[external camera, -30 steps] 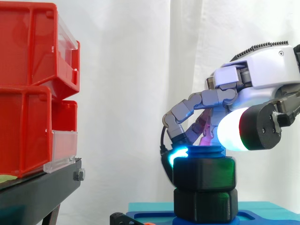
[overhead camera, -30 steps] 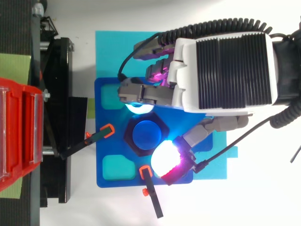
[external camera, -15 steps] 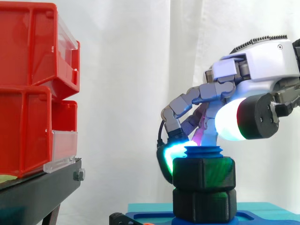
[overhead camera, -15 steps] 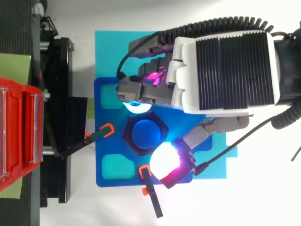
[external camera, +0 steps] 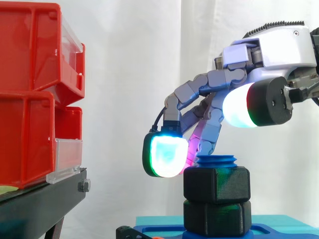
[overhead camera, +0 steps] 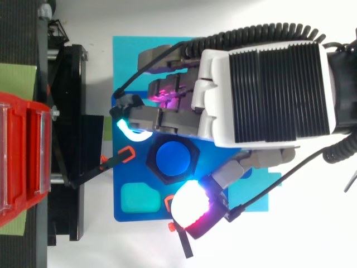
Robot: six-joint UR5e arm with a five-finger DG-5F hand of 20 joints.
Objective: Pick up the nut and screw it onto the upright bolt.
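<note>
The robot hand (external camera: 274,50) hangs released, fingers (external camera: 164,154) spread, just above the black nut (external camera: 217,184) on the blue bolt (external camera: 216,160).

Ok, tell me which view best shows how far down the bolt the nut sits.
Side view: the nut shows edge-on, the tip of the bolt poking above it. The top view gives its hexagon outline around the bolt end.

We are finding no text, label, number or sign that can be read anywhere here.
</note>
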